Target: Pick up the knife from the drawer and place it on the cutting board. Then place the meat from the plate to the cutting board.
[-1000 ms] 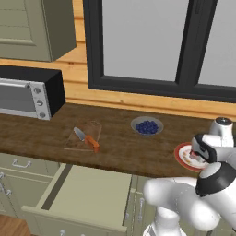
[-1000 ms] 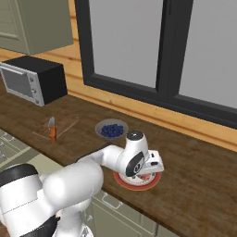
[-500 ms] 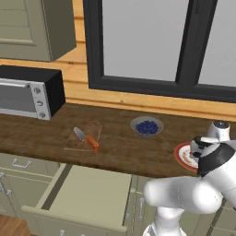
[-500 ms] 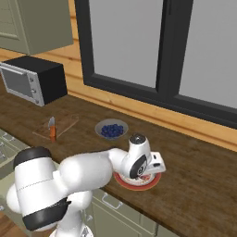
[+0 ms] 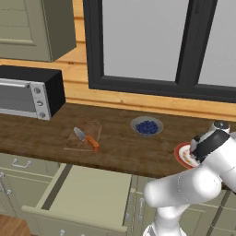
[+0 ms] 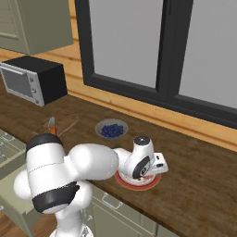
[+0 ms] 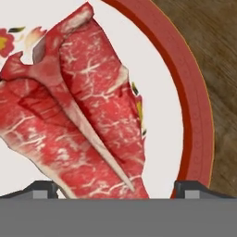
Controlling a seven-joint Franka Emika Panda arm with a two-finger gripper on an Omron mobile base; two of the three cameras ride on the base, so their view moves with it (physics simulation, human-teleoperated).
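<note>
Marbled wedge-shaped red meat lies on the glossy orange-rimmed plate.

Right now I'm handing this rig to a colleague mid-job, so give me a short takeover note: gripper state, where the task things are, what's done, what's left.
Gripper: open, low over the plate, fingertips on either side of the meat, nothing gripped yet.
Knife: lying on the cutting board, on the counter left of the berry bowl.
Drawer: pulled open below the counter.
Plate and meat: at the counter's right, under the hand in the right base view.
Done: knife moved to the board.
Left: close on the meat, lift it and set it on the board, probably beside the knife.
</note>
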